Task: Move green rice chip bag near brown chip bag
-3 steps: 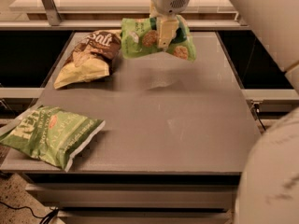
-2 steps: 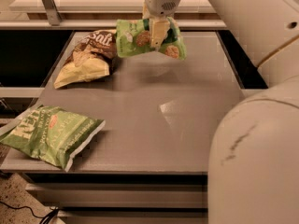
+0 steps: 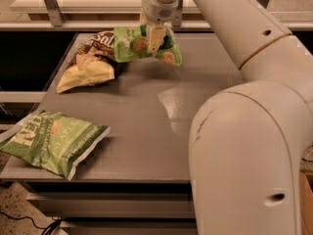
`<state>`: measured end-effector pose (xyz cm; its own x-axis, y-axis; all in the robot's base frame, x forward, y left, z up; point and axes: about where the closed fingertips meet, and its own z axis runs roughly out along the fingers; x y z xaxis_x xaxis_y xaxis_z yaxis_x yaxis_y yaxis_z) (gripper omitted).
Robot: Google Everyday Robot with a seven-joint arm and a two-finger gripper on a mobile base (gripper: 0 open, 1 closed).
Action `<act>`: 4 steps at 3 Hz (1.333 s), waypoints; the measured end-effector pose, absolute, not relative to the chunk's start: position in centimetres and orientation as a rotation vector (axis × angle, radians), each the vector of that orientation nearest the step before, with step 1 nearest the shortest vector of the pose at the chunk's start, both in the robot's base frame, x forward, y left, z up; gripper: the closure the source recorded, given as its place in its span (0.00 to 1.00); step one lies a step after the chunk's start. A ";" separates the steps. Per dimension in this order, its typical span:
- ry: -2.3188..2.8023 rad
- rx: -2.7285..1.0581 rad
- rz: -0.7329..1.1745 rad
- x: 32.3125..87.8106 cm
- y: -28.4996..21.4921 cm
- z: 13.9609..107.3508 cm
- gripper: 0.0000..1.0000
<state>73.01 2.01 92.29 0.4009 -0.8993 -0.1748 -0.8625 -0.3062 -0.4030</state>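
Camera view: the jaws hang over the far part of the grey desk, left of its middle, pointing down from the white arm that fills the right foreground. They are closed on the rice bag, one pale finger pressed down its front from the top edge. The bag hangs from that grip, clear of the desk, spread sideways with its rice-cake pictures facing the camera and a soft shadow on the surface beneath it. Its left edge reaches the brown bag, which lies crumpled at the far left of the desk; I cannot tell whether the two touch. A duller green bag lies flat at the near left corner, well apart from both, its left end overhanging the edge.
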 end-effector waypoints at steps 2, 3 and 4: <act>1.490 -2.244 -0.044 73.9 3.5 90.9 0.63; 1.497 -2.229 -0.032 74.2 3.5 90.8 0.40; 1.502 -2.222 -0.025 74.4 3.4 90.7 0.17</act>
<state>74.38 3.40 90.74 0.4049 -0.8839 -0.2339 -0.8757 -0.3013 -0.3772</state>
